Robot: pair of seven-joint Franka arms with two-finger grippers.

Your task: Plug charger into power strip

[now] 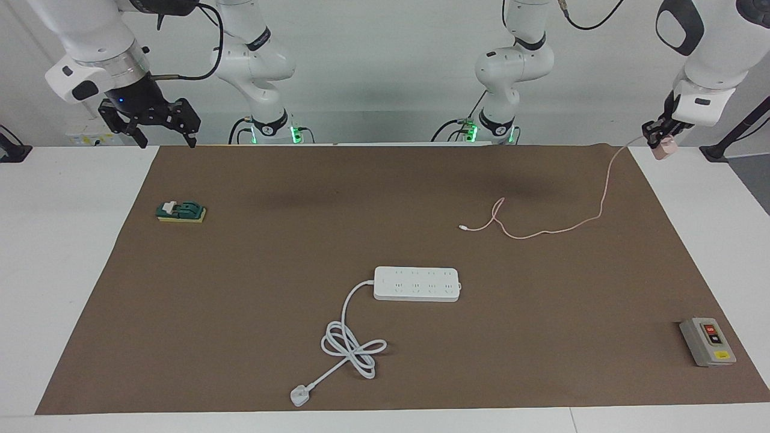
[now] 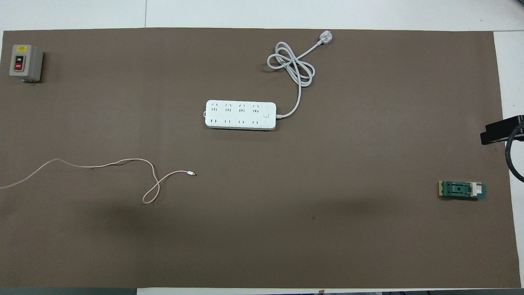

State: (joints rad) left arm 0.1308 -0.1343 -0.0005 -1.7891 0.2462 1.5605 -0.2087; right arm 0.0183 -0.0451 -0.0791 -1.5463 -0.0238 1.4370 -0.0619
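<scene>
Item: charger (image 1: 662, 150), clamped in my left gripper (image 1: 657, 136) over the mat's left-arm corner; cable trails onto mat. Power strip (image 1: 416, 284): mid-mat, unplugged. My right gripper (image 1: 161, 127): open, empty, waiting.

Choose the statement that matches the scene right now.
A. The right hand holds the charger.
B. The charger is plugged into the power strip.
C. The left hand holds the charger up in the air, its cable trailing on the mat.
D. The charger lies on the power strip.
C: the left hand is shut on the pink charger above the mat's corner, its cable trailing onto the mat, apart from the power strip.
</scene>
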